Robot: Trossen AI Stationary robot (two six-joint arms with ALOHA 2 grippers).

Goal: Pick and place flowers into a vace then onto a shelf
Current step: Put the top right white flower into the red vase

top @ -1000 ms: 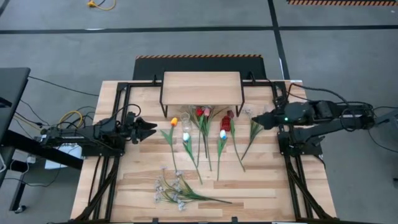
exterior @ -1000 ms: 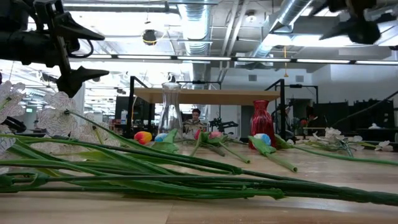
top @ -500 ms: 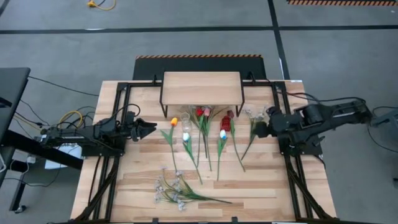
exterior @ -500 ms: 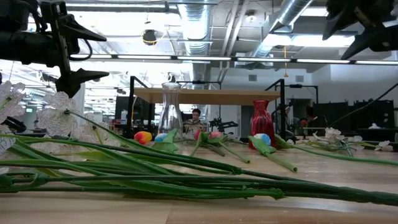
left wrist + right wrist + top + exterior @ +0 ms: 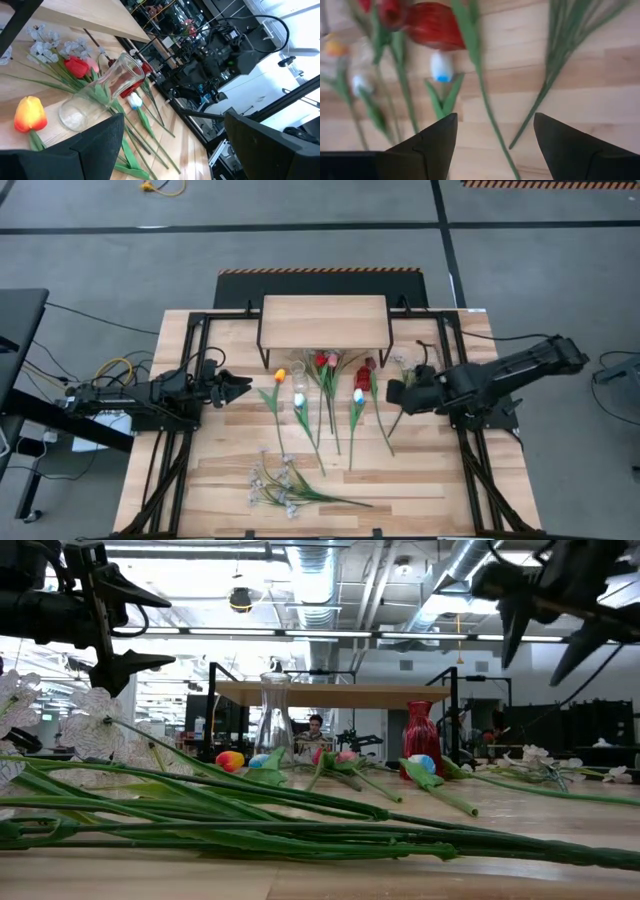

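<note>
The flowers lie loose on the tabletop. An orange tulip (image 5: 279, 375), red tulips (image 5: 322, 361) and two white tulips (image 5: 358, 395) spread in front of the shelf (image 5: 323, 320). One blossom spray (image 5: 283, 488) lies by the near edge and another (image 5: 405, 392) to the right. A clear glass vase (image 5: 275, 720) and a red vase (image 5: 421, 726) stand upright among them. My right gripper (image 5: 393, 393) hovers open above the right spray's stems (image 5: 555, 55), touching nothing. My left gripper (image 5: 240, 388) waits open above the table, left of the orange tulip (image 5: 31, 114).
The shelf stands on thin black legs at the table's far middle. Black frame rails (image 5: 185, 370) run along both sides of the table. Bare wood (image 5: 430, 480) lies near the front right corner. The room beyond the table holds desks and equipment.
My right arm has lowered and come over the right spray and the long stems, its gripper tipping down toward the table. The flowers and vases have stayed where they were.
</note>
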